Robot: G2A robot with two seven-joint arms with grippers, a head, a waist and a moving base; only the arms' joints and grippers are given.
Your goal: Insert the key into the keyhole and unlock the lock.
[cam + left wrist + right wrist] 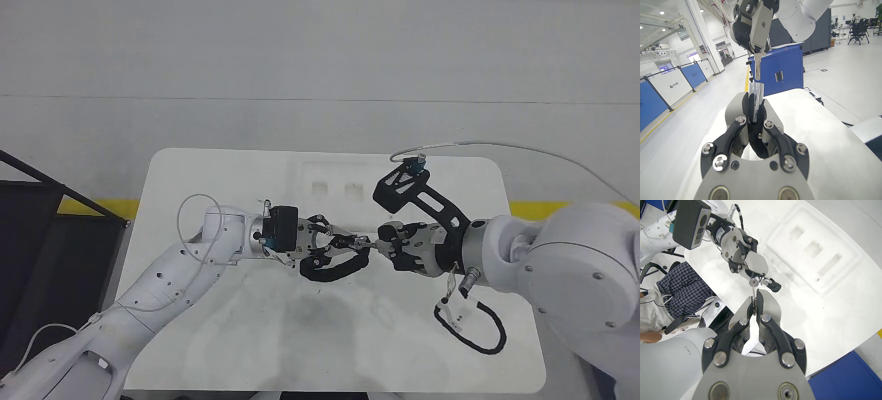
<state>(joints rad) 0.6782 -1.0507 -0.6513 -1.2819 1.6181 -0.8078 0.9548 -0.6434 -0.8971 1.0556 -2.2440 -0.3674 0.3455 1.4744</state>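
My left gripper (753, 98) is shut on the lock (756, 98), a chrome cylinder whose end points toward the other arm. A black cable loop (335, 265) hangs from the lock above the table. My right gripper (754, 298) is shut on the head of the silver key (753, 291). The key's blade lines up with the keyhole (753, 281) in the cylinder's face. In the left wrist view the key (757, 68) ends right at the cylinder's end, with at most a sliver of gap. Both grippers (322, 238) (378, 240) meet nose to nose over the table's middle.
A white foam tray (335, 185) with several rectangular recesses lies at the back of the white table (250, 340). A black cable loop (470, 325) hangs off the right arm. A blue cabinet (783, 72) stands beyond the table's edge.
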